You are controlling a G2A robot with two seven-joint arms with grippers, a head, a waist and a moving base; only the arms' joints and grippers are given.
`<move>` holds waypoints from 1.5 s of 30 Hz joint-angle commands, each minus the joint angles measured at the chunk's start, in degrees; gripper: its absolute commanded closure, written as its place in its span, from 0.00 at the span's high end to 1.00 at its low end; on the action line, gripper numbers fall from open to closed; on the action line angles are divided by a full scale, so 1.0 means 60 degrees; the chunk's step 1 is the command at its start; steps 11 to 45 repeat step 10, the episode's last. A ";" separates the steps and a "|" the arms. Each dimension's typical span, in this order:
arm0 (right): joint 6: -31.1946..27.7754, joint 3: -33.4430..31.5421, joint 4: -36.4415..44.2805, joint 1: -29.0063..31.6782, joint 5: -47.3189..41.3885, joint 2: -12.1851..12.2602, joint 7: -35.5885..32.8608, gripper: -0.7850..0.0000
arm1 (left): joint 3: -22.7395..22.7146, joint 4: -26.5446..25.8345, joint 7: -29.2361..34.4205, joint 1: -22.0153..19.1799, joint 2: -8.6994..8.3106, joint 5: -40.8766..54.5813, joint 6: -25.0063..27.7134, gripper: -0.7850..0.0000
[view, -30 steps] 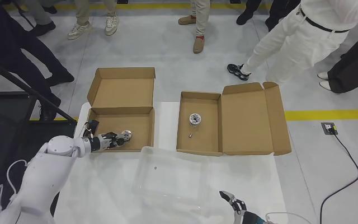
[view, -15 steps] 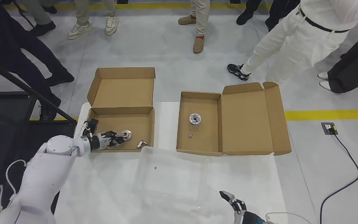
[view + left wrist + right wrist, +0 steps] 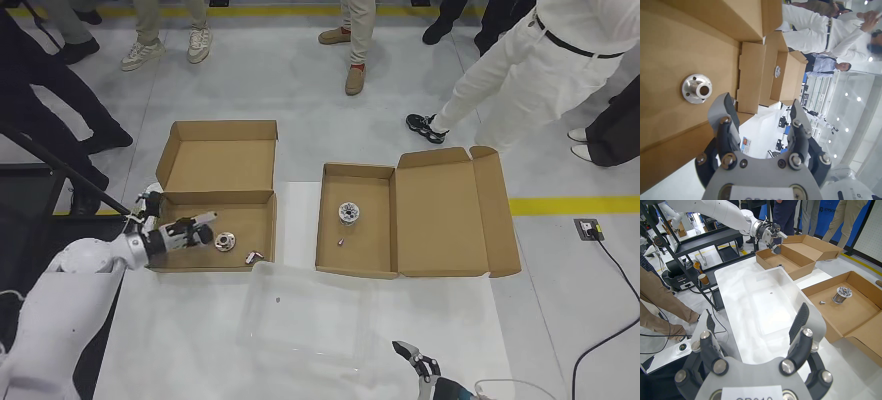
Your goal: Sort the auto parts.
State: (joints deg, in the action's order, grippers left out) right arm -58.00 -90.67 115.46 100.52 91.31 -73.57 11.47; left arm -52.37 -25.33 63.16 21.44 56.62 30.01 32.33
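Bright, even overhead light fills my top view. The white table (image 3: 190,340) glares from 6 to 8 o'clock, and the clear bin (image 3: 310,315) nearly washes into it. In my left wrist view, ceiling lamps (image 3: 846,94) flare as spots and the flanged hub (image 3: 696,88) carries a hard highlight. Both wrist views bend straight lines at the edges.

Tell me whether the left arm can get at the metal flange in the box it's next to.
Probably yes. The left gripper hangs open at the edge of the box, close beside the metal flange, which lies uncovered on the box floor. A small part nearby lies clear of it.
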 commanded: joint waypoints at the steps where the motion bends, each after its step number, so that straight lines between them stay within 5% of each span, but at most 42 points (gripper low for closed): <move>1: 0.0000 0.0000 0.0000 0.0000 0.0000 0.0000 0.0001 1.00 | -0.0336 -0.0577 -0.0153 0.0426 -0.0188 0.0201 0.0487 1.00; 10: 0.0000 0.0000 0.0000 0.0000 0.0000 0.0000 0.0001 1.00 | -0.2556 -0.5060 -0.2608 0.4083 -0.1230 0.0142 0.1624 1.00; 45: 0.0000 0.0000 0.0000 0.0000 0.0000 0.0000 0.0001 1.00 | -0.2556 -0.5060 -0.2608 0.4083 -0.1230 0.0142 0.1624 1.00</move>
